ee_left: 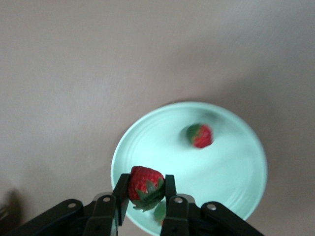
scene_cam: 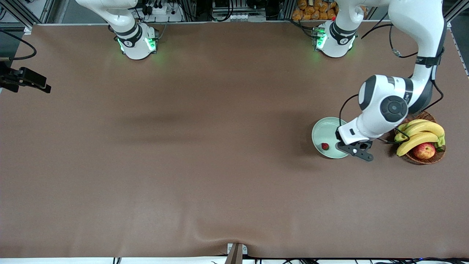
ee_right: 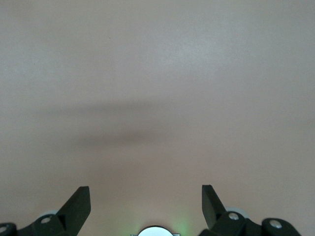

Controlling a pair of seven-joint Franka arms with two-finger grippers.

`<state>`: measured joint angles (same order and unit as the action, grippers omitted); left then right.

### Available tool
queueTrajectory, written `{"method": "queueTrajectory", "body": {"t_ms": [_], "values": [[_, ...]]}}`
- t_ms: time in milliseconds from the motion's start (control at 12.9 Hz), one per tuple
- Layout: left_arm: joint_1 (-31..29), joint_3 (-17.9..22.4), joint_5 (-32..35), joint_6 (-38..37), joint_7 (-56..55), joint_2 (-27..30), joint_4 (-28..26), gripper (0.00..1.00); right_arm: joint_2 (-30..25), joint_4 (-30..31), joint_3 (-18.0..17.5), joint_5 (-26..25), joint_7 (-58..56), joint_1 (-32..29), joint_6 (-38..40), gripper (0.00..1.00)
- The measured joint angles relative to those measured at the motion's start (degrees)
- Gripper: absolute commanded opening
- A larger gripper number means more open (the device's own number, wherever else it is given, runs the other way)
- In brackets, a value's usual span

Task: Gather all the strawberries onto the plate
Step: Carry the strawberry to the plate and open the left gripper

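Observation:
The pale mint-green plate (scene_cam: pixel 324 130) lies toward the left arm's end of the table, beside a wicker basket. One small red strawberry (scene_cam: pixel 325 146) with a green cap rests in it, also seen in the left wrist view as strawberry (ee_left: pixel 200 135) on the plate (ee_left: pixel 231 167). My left gripper (ee_left: pixel 145 183) hangs over the plate's rim, shut on a second strawberry (ee_left: pixel 143 181), cap pointing down. A blurred green and red shape shows on the plate just beneath it. My right gripper (ee_right: pixel 145 189) waits open over bare table with nothing between its fingers.
A brown wicker basket (scene_cam: pixel 425 160) with bananas (scene_cam: pixel 419 134) and a red-yellow apple (scene_cam: pixel 424 150) stands right beside the plate, under the left arm's elbow. My black right gripper (scene_cam: pixel 25 79) juts in at the right arm's end of the table.

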<state>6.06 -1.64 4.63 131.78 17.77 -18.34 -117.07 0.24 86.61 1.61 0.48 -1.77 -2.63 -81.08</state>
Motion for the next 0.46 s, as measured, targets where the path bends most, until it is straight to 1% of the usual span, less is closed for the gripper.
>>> {"method": "queueTrajectory", "body": {"t_ms": [77,155,232,464], "values": [[-0.4,0.0,0.0,0.0,0.6,-1.0,-0.3,0.24,0.0,0.0,0.0,0.0,0.0,0.0,0.0,1.00],[-0.3,-0.1,0.0,0.0,0.6,-2.1,-0.3,0.78,0.0,0.0,0.0,0.0,0.0,0.0,0.0,1.00],[-0.1,-0.4,0.0,0.1,0.3,-3.0,-0.3,1.00,0.0,0.0,0.0,0.0,0.0,0.0,0.0,1.00],[0.5,-0.7,0.0,0.1,-0.9,-3.6,0.9,1.00,0.0,0.0,0.0,0.0,0.0,0.0,-0.1,1.00]]}}
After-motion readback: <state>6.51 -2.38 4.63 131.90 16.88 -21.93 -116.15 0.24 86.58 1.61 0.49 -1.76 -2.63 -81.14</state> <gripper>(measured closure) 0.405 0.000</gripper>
